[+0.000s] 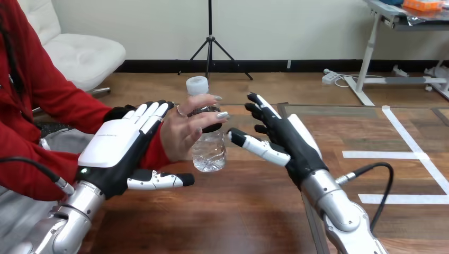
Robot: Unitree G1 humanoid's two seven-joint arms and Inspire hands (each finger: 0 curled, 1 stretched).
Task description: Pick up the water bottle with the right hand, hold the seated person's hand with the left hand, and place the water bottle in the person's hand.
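water bottle [209, 154]: upright over the table [238, 211], clasped in the person's hand [182, 132] | left hand [111, 144]: fingers straight, close together, lying against the person's wrist, thumb out below | right hand [288, 140]: fingers spread, just right of the bottle, thumb tip close beside it

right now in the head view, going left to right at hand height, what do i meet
left hand → the person's hand, curled round the bottle → water bottle → right hand, fingers straight, just right of the bottle
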